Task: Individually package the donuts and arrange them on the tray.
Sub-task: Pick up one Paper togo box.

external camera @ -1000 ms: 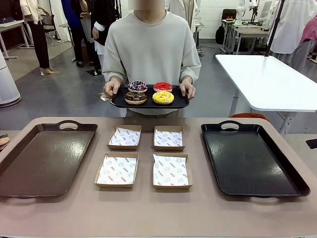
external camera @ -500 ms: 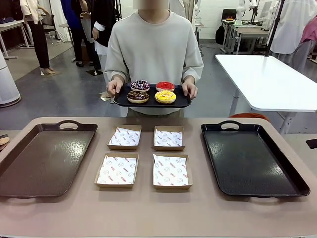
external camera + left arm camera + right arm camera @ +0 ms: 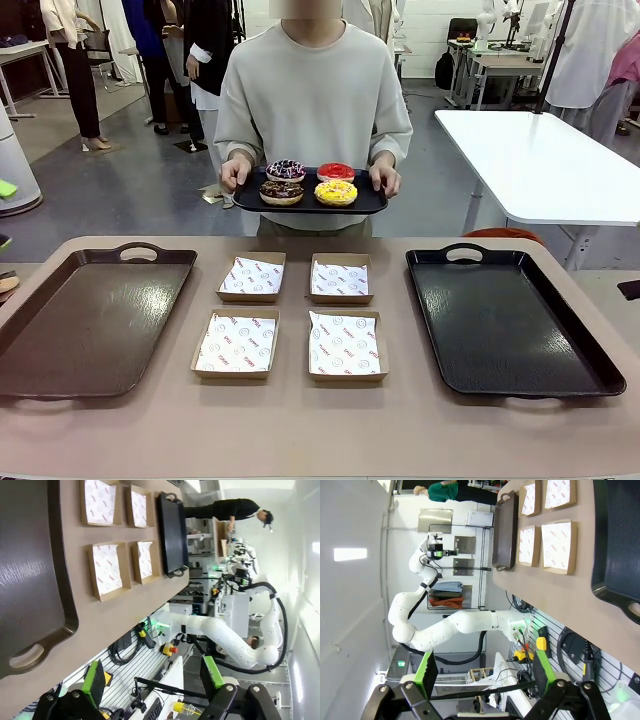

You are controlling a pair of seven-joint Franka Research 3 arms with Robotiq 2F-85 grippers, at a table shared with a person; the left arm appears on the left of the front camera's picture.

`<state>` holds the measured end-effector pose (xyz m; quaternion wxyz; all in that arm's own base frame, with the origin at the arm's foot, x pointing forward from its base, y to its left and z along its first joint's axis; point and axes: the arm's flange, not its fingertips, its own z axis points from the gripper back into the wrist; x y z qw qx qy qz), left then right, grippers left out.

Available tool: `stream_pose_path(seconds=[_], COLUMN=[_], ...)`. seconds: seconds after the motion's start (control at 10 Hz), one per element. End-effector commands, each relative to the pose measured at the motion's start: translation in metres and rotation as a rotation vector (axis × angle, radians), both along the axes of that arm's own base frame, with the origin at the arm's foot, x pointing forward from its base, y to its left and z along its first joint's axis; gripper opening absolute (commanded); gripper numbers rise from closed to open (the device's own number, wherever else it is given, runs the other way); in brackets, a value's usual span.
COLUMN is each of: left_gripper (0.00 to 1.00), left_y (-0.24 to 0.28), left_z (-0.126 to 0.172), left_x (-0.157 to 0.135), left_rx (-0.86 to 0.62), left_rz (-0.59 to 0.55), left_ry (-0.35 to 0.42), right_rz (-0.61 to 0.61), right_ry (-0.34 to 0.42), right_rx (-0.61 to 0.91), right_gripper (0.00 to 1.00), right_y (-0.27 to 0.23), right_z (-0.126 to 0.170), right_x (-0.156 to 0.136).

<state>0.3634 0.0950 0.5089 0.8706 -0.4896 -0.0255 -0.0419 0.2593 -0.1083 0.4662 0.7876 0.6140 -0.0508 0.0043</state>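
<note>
**Near.** Left tool (image 3: 152, 677) and right tool (image 3: 485, 670), green-padded fingers spread wide, hold and touch nothing. The wrist views add each opposite white arm (image 3: 225, 640).

**Middle.** On the beige table (image 3: 320, 430), four paper-lined cardboard boxes (image 3: 236, 345) lie between a brown handled tray (image 3: 90, 320) and a black handled tray (image 3: 510, 320).

**Far.** The front view adds a person's hands (image 3: 235, 173) holding a small black tray (image 3: 250, 203). It carries the chocolate-brown donut (image 3: 281, 192), dark sprinkled donut (image 3: 286, 169), yellow donut (image 3: 336, 192) and glossy red donut (image 3: 335, 171), beyond the table, well apart from both tools.
</note>
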Motion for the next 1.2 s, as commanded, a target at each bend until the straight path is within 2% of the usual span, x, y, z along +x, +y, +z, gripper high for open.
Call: stream_pose_path(seconds=[0.0, 0.4, 0.5, 0.9, 1.1], left_gripper=[1.0, 1.0, 1.0, 1.0, 1.0], left_y=[-0.013, -0.092, -0.119, -0.215, -0.254], left_z=[0.01, 0.02, 0.014, -0.046, -0.08], left_x=[0.015, 0.04, 0.045, 0.062, 0.071], left_rx=[0.126, 0.468, 0.548, 0.833, 0.912], left_rz=[-0.001, -0.009, -0.012, -0.023, -0.029], left_ry=[0.052, 0.121, 0.131, 0.133, 0.118], right_rz=[0.006, 0.006, 0.006, 0.006, 0.006], right_ry=[-0.004, -0.004, -0.004, -0.004, -0.004], right_rx=[0.016, 0.016, 0.016, 0.016, 0.016], right_gripper=[1.0, 1.0, 1.0, 1.0, 1.0], right_y=[0.0, 0.0, 0.0, 0.0, 0.0], right_z=[0.0, 0.0, 0.0, 0.0, 0.0], right_x=[-0.001, -0.001, -0.001, -0.001, -0.001])
